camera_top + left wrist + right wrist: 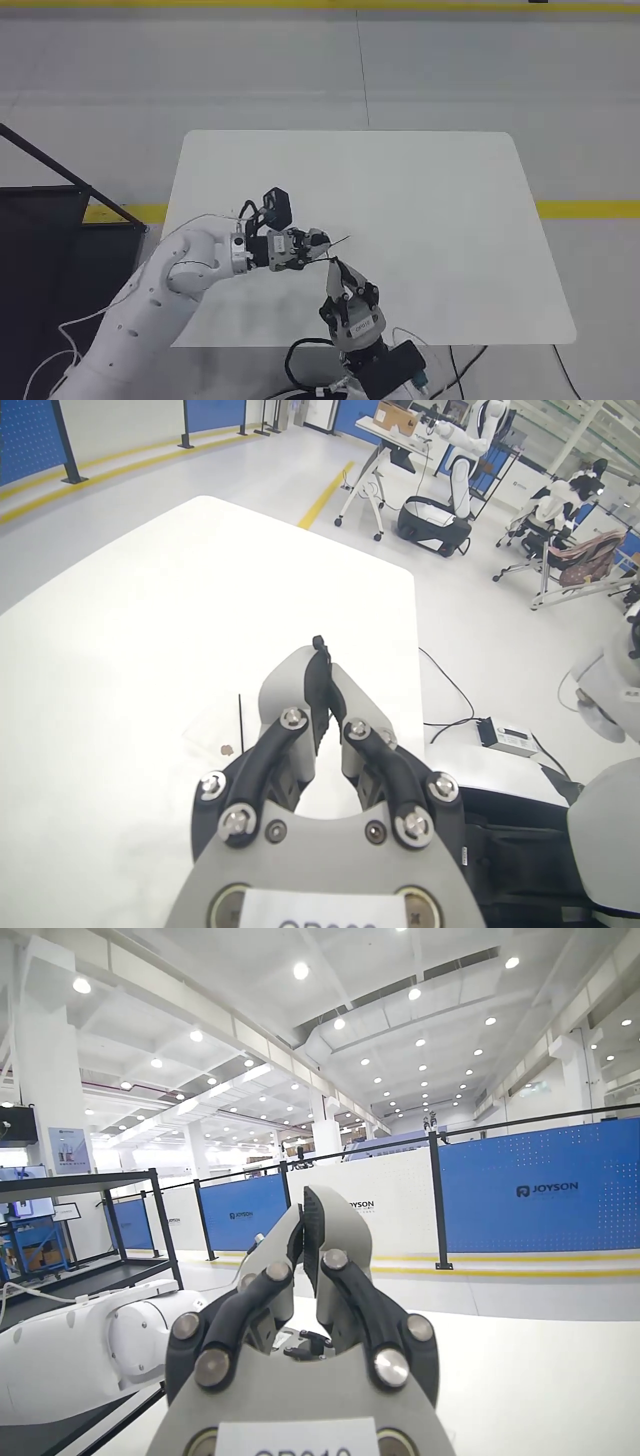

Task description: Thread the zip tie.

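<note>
My left gripper (322, 665) is shut on the black zip tie (320, 646), whose thick end pokes out past the fingertips. A thin black strap (240, 720) runs alongside that gripper, over the white table (150, 610). From above, the left gripper (322, 243) points right near the table's front middle, with the zip tie strap (341, 241) sticking out beyond it. My right gripper (333, 266) rises from the front edge, its tip just beside the left one. The right gripper (307, 1200) has its pads pressed together and tilts upward. I cannot tell whether anything is between them.
A small brown spot (227, 750) and a faint clear patch lie on the table under the left gripper. Black cables (460, 360) hang past the front right edge. The rest of the white table (450, 220) is bare.
</note>
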